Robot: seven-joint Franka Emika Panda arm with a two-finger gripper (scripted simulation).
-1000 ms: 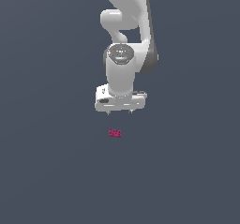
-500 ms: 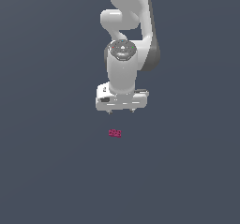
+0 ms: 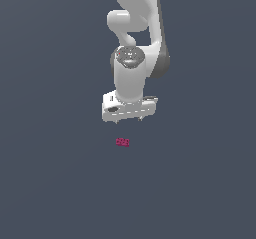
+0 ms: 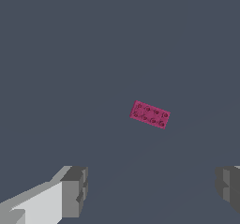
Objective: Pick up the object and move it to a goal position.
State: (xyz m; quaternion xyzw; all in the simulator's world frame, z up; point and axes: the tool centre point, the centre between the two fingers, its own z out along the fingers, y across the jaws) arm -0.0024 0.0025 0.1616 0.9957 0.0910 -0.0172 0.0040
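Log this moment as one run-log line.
phase: approach | gripper: open, empty | pink block: on floor, untouched | goal: not visible

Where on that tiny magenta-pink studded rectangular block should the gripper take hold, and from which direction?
Probably straight down from above, closing on the two long sides at the middle of the tiny magenta-pink studded block. It lies flat and alone on the grey floor, studs up, so the narrow width suits the open white gripper. The block sits skewed to the fingers in the wrist view, so a wrist turn likely comes first.
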